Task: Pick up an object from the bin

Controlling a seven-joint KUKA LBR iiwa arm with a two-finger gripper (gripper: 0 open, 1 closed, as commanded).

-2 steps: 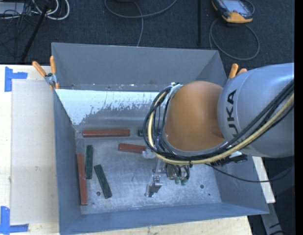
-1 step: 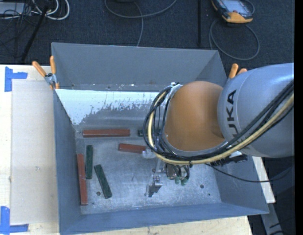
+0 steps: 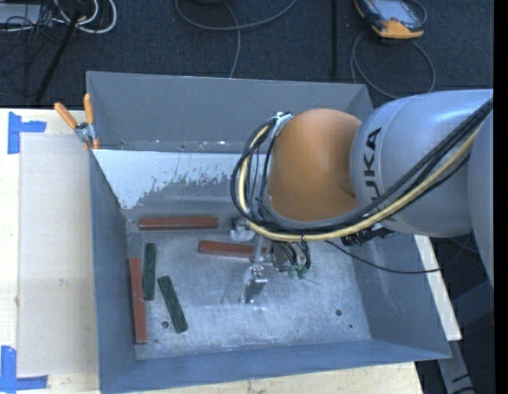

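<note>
My gripper [image 3: 256, 284] hangs below the arm's wrist over the middle of the bin floor. A short brown stick [image 3: 223, 249] lies flat just to its upper left, and the stick's right end runs under the gripper's body. A longer brown stick [image 3: 178, 222] lies flat farther back, near the foot of the bin's rear wall. I see nothing held in the gripper.
Near the left wall lie a brown stick [image 3: 138, 300] standing lengthwise, a dark green stick [image 3: 148, 271] beside it and another dark green stick [image 3: 172, 304] slanting towards the front. The arm with its orange cover and cables hides the bin's right rear part.
</note>
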